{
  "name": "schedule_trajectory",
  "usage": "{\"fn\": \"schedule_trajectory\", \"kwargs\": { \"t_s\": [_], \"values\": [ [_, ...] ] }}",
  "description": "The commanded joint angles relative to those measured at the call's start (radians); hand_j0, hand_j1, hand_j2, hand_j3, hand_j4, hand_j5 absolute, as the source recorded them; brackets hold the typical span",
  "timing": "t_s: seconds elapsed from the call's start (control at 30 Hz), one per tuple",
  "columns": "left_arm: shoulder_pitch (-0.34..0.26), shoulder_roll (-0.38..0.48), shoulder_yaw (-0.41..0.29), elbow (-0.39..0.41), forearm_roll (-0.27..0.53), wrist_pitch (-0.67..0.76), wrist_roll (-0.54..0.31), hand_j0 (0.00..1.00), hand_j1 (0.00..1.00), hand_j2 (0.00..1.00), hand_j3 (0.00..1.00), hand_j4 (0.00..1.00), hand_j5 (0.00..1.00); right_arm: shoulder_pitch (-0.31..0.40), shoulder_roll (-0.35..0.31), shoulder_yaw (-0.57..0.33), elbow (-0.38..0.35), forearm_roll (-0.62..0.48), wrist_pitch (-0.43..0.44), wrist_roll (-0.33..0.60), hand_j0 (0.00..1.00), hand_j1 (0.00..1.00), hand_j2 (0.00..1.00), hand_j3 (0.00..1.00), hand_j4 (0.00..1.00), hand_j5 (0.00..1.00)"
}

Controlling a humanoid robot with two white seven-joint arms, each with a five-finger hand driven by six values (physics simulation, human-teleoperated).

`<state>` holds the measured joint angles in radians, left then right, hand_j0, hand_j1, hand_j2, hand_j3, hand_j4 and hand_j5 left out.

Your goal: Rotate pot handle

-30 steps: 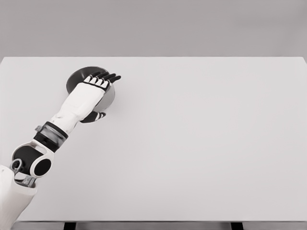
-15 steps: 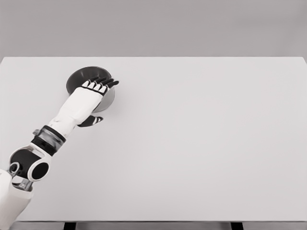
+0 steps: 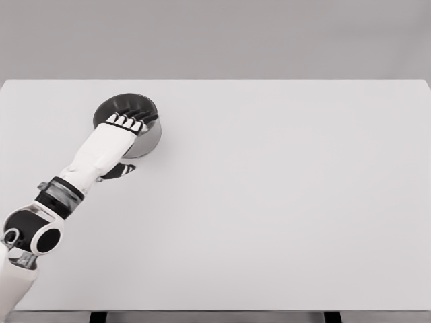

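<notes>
A dark grey metal pot (image 3: 147,138) stands on the white table (image 3: 283,195) at the far left. My left hand (image 3: 126,124) lies over the pot's near side, its black fingers (image 3: 143,116) stretched flat across the rim and the thumb (image 3: 120,170) spread out below, holding nothing. The pot's handle is hidden, covered by the hand or forearm. The left arm comes in from the lower left corner.
The table's far edge runs just behind the pot and its left edge lies close to the arm. A plain grey wall stands behind the table.
The left hand has pulled back toward the lower left, its fingertips sliding from past the pot's right rim to over the pot's opening. More of the pot shows now.
</notes>
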<state>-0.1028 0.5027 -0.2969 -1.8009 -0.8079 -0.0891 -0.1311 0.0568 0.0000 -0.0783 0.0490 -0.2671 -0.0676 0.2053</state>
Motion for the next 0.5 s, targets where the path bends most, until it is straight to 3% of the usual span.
{"fn": "schedule_trajectory", "kwargs": {
  "t_s": [0.0,0.47],
  "values": [
    [0.0,0.013,0.001,0.0,0.001,0.0,0.001,1.0,1.0,1.0,1.0,1.0,1.0,0.0,0.0,0.0,0.0,0.0,0.0,0.0,1.0,1.0,1.0,1.0,1.0,1.0],
    [0.0,0.054,0.002,0.0,-0.011,0.0,0.001,1.0,1.0,1.0,1.0,1.0,1.0,0.0,0.0,0.0,0.0,0.0,-0.001,0.0,1.0,1.0,1.0,1.0,1.0,1.0]
  ]
}}
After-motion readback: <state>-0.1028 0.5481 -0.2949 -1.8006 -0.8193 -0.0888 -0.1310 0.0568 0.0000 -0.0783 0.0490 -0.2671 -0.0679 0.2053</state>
